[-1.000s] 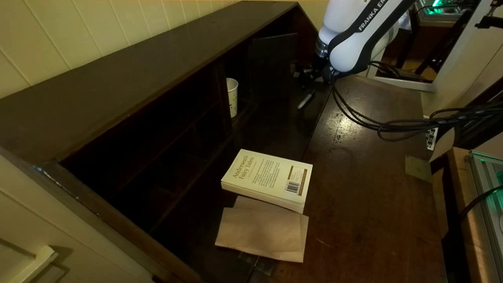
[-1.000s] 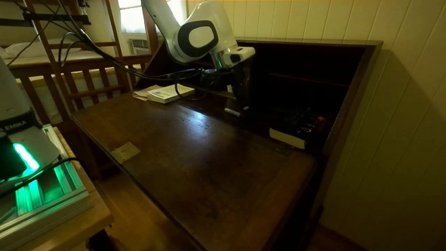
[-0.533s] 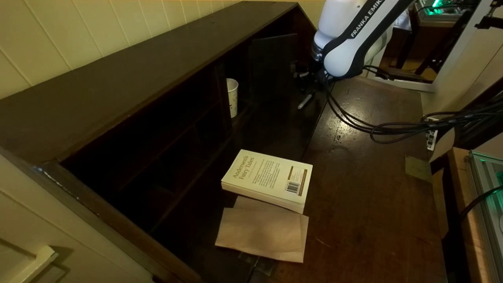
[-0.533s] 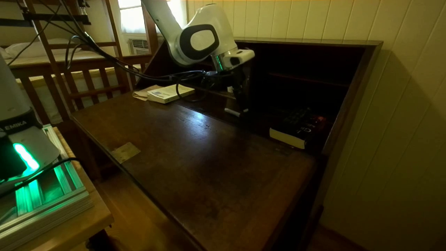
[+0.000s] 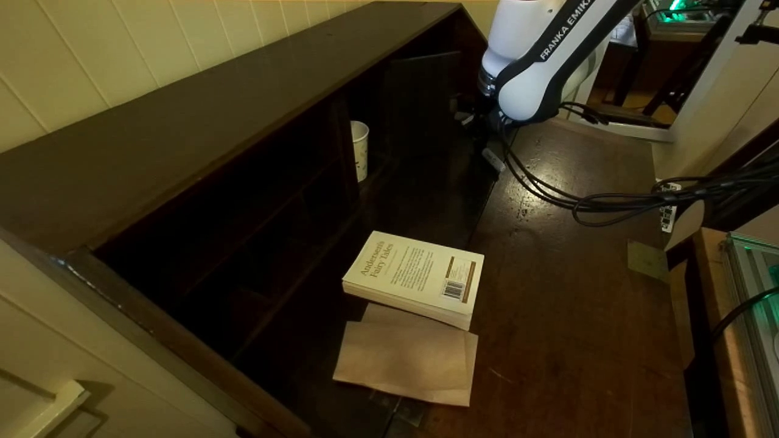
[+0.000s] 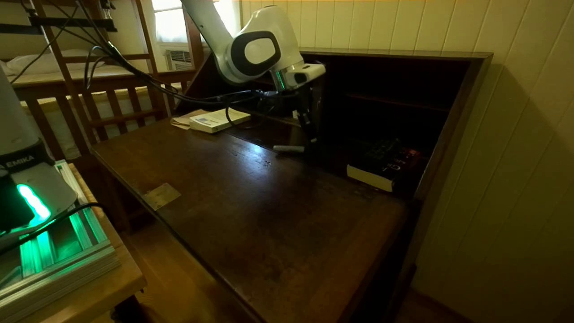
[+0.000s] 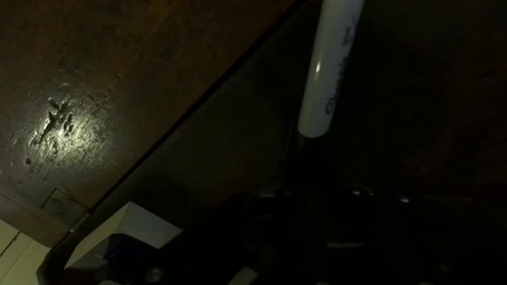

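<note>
End effector (image 6: 310, 141): dark in shadow; cannot tell whether its jaws grip the marker (image 7: 330, 67) or stand apart.
Marker place: 1 end beside the end effector, the rest pointing away.
Marker risk: may roll or pivot, being round and held, if at all, near 1 end.
Marker look: white, with blurred dark lettering.
Cream book (image 5: 414, 280): well apart from the end effector.

Arm (image 6: 258, 47): bent, extended over the surface (image 6: 251, 211) from its front edge | Wrist (image 6: 309, 72): turned downward | Gripper (image 6: 310, 140): low over the surface, pointing down, closer to the rear edge than to the front one, jaws standing close together in a pinch
</note>
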